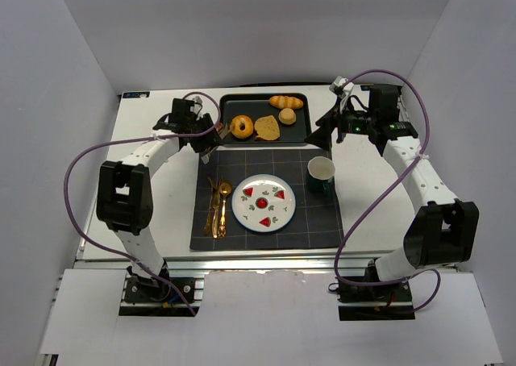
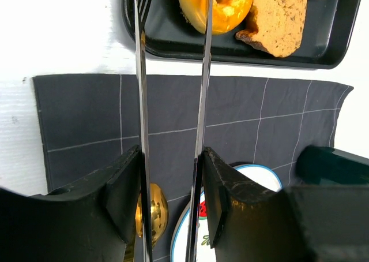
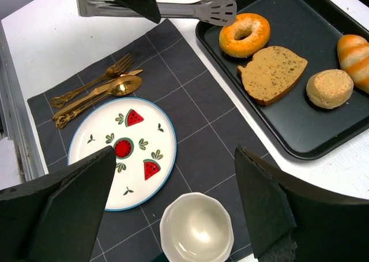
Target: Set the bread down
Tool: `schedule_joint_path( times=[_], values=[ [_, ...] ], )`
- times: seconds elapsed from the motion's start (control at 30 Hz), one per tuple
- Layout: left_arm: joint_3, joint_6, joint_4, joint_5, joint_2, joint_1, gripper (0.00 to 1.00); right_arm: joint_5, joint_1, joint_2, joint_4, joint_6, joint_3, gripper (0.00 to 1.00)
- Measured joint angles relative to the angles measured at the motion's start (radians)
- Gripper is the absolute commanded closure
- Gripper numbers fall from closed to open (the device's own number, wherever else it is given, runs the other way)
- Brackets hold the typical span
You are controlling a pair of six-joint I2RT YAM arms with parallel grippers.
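gripping tongs (image 2: pixel 141 129) between its fingers, left gripper (image 2: pixel 170 181) needs both tips outside the bread (image 2: pixel 236 11), lying in the tray (image 2: pixel 173 45), then a gentle squeeze; right gripper (image 3: pixel 174 158) gapes wide, empty.

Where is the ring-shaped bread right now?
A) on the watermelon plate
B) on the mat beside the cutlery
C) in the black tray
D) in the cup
C: the bread lies in the black tray beside the flat slice, the tongs reaching toward it, and the plate holds no food.
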Motion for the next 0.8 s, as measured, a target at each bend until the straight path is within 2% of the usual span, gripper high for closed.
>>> schedule_joint_path(
  times=[0.8],
  values=[
    [0.000,-0.032,0.040,0.050,0.020,-0.007,0.45,-0.006,-0.006,0.000,0.000,0.010,-0.002,0.12]
  ],
)
